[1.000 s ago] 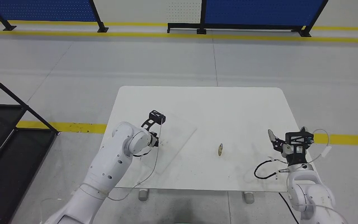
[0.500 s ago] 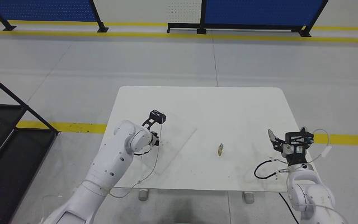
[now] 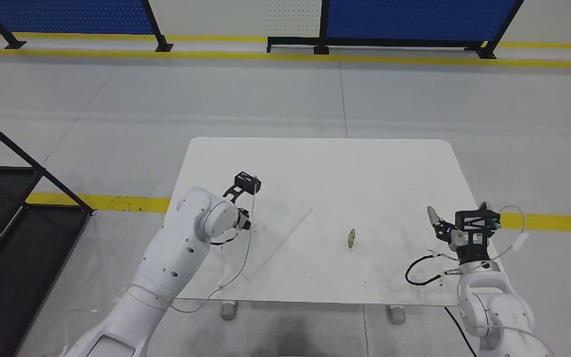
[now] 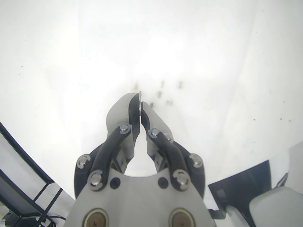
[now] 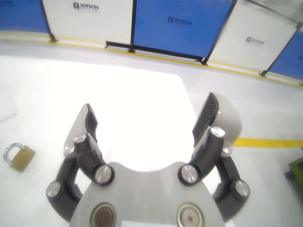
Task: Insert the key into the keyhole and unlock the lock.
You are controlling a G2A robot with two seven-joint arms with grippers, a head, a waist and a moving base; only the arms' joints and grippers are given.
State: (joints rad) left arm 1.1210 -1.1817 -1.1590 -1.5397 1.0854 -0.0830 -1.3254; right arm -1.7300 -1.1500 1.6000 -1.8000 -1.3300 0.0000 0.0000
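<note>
A small brass padlock [image 3: 351, 237] with a silver shackle lies flat on the white table [image 3: 375, 170], right of centre; it also appears in the right wrist view [image 5: 20, 158]. My left gripper [image 3: 245, 186] is down at the table's left part, well away from the padlock. In the left wrist view it [image 4: 140, 100] is shut on a thin metal key [image 4: 140, 95], seen edge-on and poking out past the pads. My right gripper [image 3: 453, 223] sits near the table's right edge, open with nothing between its fingers [image 5: 151, 109].
A clear flat sheet [image 3: 281, 219] lies on the table under and beside the left arm. A black cable [image 3: 424, 268] loops near the right arm at the front edge. A black rack [image 3: 27, 223] stands off the left side. Blue barrier panels [image 3: 419, 18] stand far behind.
My left gripper has shifted slightly left and toward the back of the table with the key in it. The right arm and the padlock have not moved.
</note>
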